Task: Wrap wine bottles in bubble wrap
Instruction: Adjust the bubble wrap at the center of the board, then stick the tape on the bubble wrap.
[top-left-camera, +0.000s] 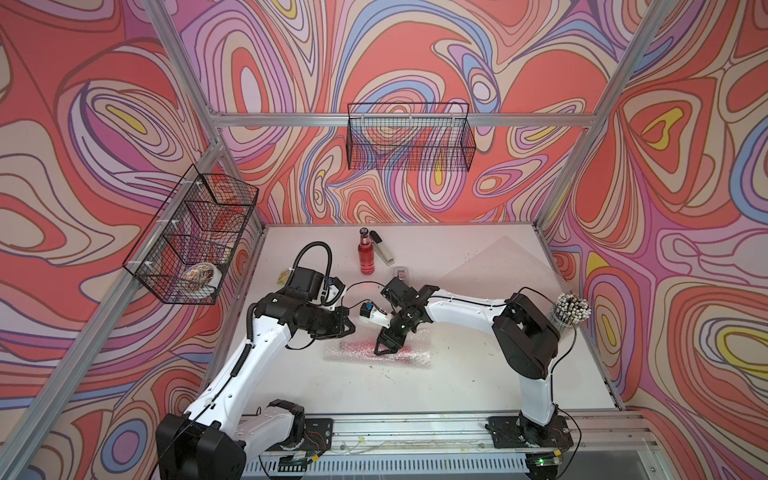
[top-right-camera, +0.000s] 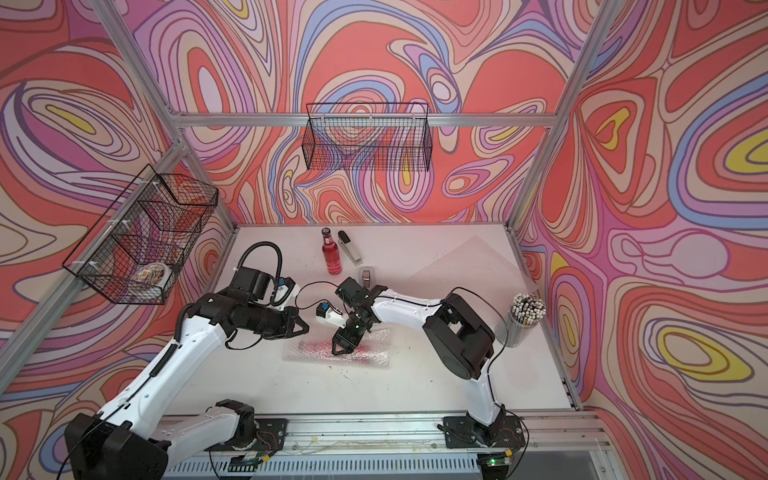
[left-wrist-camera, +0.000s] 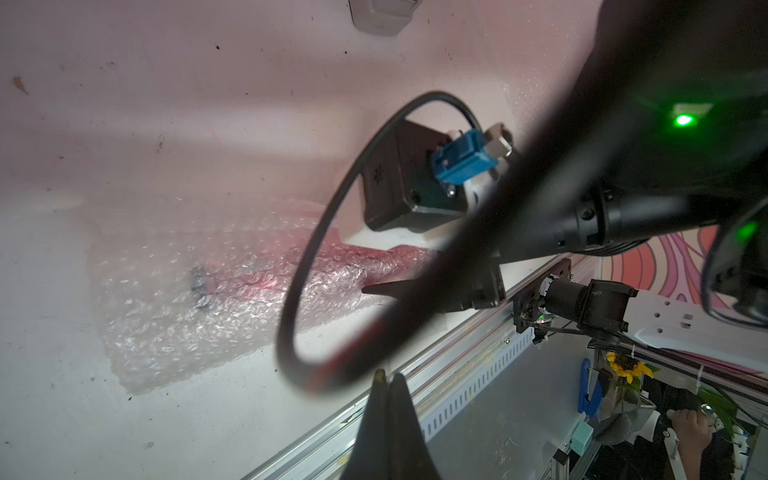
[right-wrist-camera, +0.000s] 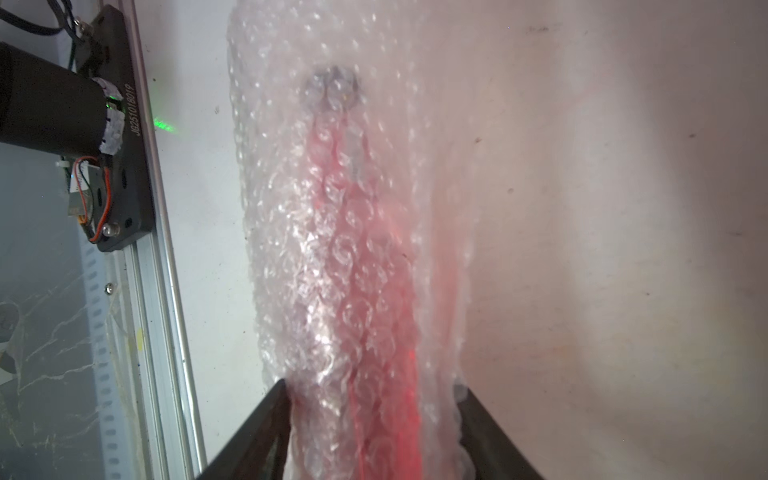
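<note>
The right tool (top-left-camera: 383, 351), half-open astride the wrapped bottle (top-left-camera: 360, 347) lying midway across the surface (top-left-camera: 436, 399), is possibly pinching only film (I cannot tell whether it is gripping), so the loose bubble wrap (top-left-camera: 415, 358) is risking unrolling, or the bottle slipping out, while the left tool (top-left-camera: 350, 328) is hanging closed and empty nearby.

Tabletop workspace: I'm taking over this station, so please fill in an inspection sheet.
Surface: white tabletop, scattered dark specks.
Job's things: one red-liquid glass bottle lying inside a rolled clear bubble-wrap sheet; second red-liquid bottle upright at the back; second bubble-wrap sheet flat, back right.
Clutter: grey-black stapler beside the upright bottle; small grey tape dispenser; clear cup of pencils.
Grippers: left gripper shut, holding nothing; right gripper, jaws either side of the wrapped bottle, grip unclear.
Cables: black cable loops between the wrists.
Surroundings: black wire basket on the back wall; second wire basket on the left holding a patterned roll.
</note>
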